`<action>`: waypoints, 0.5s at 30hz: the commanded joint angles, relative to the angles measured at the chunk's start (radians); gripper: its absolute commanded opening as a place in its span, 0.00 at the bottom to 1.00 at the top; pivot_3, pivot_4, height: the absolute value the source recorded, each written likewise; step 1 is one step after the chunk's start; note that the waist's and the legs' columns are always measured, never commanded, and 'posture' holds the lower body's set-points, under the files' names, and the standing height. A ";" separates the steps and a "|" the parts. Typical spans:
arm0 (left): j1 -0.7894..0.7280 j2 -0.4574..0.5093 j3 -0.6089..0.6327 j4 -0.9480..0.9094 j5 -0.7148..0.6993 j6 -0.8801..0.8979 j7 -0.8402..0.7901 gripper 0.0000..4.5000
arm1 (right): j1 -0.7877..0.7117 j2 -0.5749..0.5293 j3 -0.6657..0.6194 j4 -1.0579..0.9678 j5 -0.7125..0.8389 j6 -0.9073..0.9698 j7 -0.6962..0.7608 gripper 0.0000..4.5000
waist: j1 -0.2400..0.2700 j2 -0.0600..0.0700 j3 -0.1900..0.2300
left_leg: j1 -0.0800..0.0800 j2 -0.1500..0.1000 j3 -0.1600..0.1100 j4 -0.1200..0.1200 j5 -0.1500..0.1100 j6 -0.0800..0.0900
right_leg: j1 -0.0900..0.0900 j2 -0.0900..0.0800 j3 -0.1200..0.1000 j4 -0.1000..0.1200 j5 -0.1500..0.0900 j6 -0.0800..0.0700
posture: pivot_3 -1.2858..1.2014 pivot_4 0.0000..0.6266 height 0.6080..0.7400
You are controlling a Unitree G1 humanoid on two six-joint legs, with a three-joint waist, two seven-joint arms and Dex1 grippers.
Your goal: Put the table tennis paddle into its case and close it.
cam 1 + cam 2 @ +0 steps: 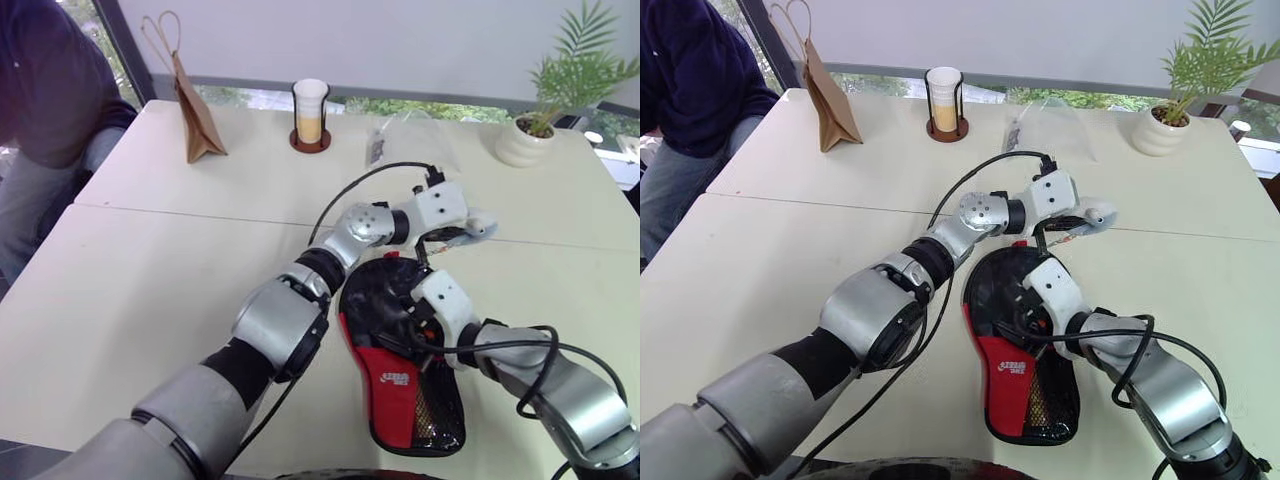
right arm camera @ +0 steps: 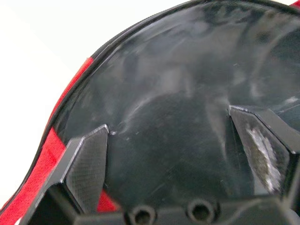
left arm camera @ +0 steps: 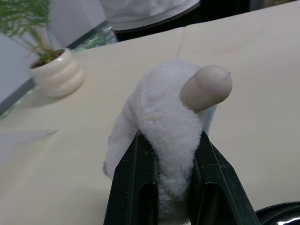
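The case (image 1: 400,385) lies flat on the table in front of me, black with a red panel, a white logo and a mesh pocket. My left arm reaches across to the right above its rounded end. There my left gripper (image 3: 171,140) is shut on the case's small white fuzzy charm (image 3: 168,103), held just past that end (image 1: 482,224). My right gripper (image 2: 168,119) is open, its two fingers (image 2: 84,159) spread against the case's glossy black top. The table tennis paddle is hidden.
At the far side of the table (image 1: 150,300) stand a brown paper bag (image 1: 197,110), a cup in a dark holder (image 1: 310,115), a clear plastic bag (image 1: 385,140) and a potted plant (image 1: 525,140). A person (image 1: 40,90) sits at the far left corner.
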 commanded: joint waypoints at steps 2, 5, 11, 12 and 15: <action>-0.013 -0.100 0.058 -0.050 -0.070 0.021 -0.104 0.04 | 0.032 -0.006 0.079 0.051 0.017 0.052 0.017 1.00 | 0.001 0.000 0.000 | 0.000 0.000 0.000 0.000 0.000 0.000 | 0.000 0.000 0.000 0.000 0.000 0.000 | 0.52 0.24 1.00; 0.013 -0.095 0.058 -0.048 -0.078 0.069 -0.200 0.04 | 0.030 -0.014 0.074 0.062 0.014 0.041 0.024 1.00 | 0.001 0.000 0.000 | 0.000 0.000 0.000 0.000 0.000 0.000 | 0.000 0.000 0.000 0.000 0.000 0.000 | 0.52 0.24 1.00; 0.081 -0.051 -0.008 -0.049 -0.002 0.082 -0.266 0.55 | -0.007 -0.033 0.061 0.108 0.004 0.015 0.052 1.00 | 0.000 0.000 0.000 | 0.000 0.000 0.000 0.000 0.000 0.000 | 0.001 0.001 0.000 0.000 0.000 0.000 | 0.52 0.24 1.00; 0.090 -0.042 -0.025 -0.051 0.014 0.072 -0.255 0.65 | -0.016 -0.035 0.057 0.115 0.006 0.011 0.059 1.00 | 0.000 0.000 0.000 | 0.000 0.000 0.000 0.000 0.000 0.000 | 0.001 0.001 0.000 0.000 0.000 0.000 | 0.52 0.24 1.00; 0.105 -0.011 -0.053 -0.059 0.040 0.040 -0.212 0.86 | -0.051 -0.039 0.030 0.133 0.017 0.007 0.078 1.00 | -0.001 0.000 0.000 | 0.001 0.000 0.000 0.000 0.000 0.000 | 0.001 0.000 0.000 0.000 0.000 0.000 | 0.52 0.24 1.00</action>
